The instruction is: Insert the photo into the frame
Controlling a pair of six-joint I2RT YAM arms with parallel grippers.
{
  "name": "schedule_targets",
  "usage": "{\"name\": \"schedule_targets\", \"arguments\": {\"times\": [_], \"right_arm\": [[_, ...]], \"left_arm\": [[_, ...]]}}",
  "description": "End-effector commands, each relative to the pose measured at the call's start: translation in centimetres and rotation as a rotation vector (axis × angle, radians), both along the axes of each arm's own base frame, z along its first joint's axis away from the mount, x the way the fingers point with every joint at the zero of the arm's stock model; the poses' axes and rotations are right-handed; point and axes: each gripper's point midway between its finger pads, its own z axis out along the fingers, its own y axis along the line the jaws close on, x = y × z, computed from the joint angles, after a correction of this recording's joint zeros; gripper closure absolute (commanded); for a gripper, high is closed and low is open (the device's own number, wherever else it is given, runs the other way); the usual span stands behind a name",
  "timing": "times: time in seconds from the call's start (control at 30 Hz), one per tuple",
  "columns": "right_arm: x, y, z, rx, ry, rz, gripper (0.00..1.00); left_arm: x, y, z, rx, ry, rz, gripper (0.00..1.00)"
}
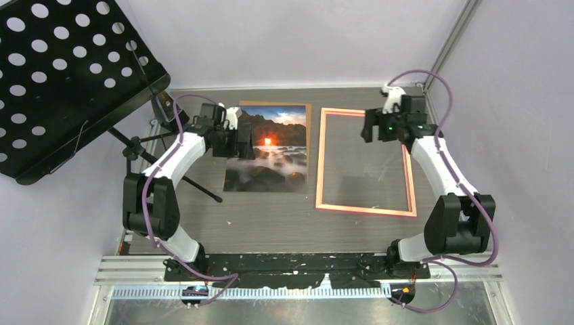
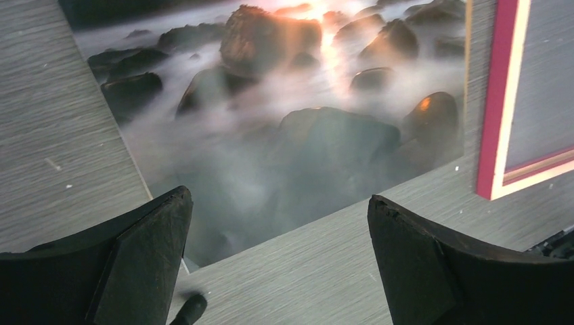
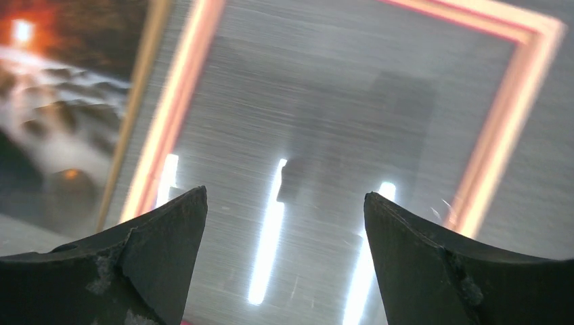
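While both arms are stretched over the grey surface [image 1: 271, 220], some parts are hidden from above: the photo's [image 1: 271, 159] upper left corner is covered by the left tool [image 1: 244, 145], and the frame's [image 1: 365, 208] far right corner is masked by the right tool [image 1: 372, 130]. A black perforated music stand [image 1: 61, 74] at the far left is cut off by the picture's edge. The photo is laid flat, face up, on a brown board [image 1: 308, 135] seen only as a thin strip along its top and right sides. The frame is laid flat just beside it on the right, a narrow gap between them. Inside the frame's opening only grey surface and bright streaks of reflected light are seen, blurred in the right wrist view. Both tools are spread wide, with nothing gripped.
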Motion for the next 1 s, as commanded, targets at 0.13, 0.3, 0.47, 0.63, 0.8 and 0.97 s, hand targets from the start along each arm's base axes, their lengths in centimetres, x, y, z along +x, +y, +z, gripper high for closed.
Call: {"name": "schedule_targets", "arguments": {"times": [0.13, 0.3, 0.47, 0.63, 0.8, 0.97], "right_arm": [[2.4, 12.7, 2.6, 0.076, -0.092, 0.292, 0.09], [2.9, 19.2, 1.2, 0.121, -0.068, 0.428, 0.10], [3.1, 23.9, -1.8, 0.165, 0.013, 0.506, 0.12], [3.3, 26.4, -4.5, 0.194, 0.072, 0.521, 0.13], [4.1, 26.5, -6.9, 0.171, 0.115, 0.484, 0.14], [4.0, 25.6, -9.0, 0.131, 0.167, 0.438, 0.15]], "left_arm": [[1.0, 3.0, -1.4, 0.112, 0.023, 0.035, 0.00], [1.2, 3.5, -2.5, 0.082, 0.070, 0.040, 0.02], [1.5, 4.1, -3.3, 0.015, 0.118, 0.060, 0.02], [1.4, 4.6, -3.8, -0.006, 0.140, 0.078, 0.03], [1.6, 4.8, -4.0, -0.008, 0.136, 0.083, 0.04], [2.2, 4.8, -3.7, -0.004, 0.127, 0.088, 0.04]]}}
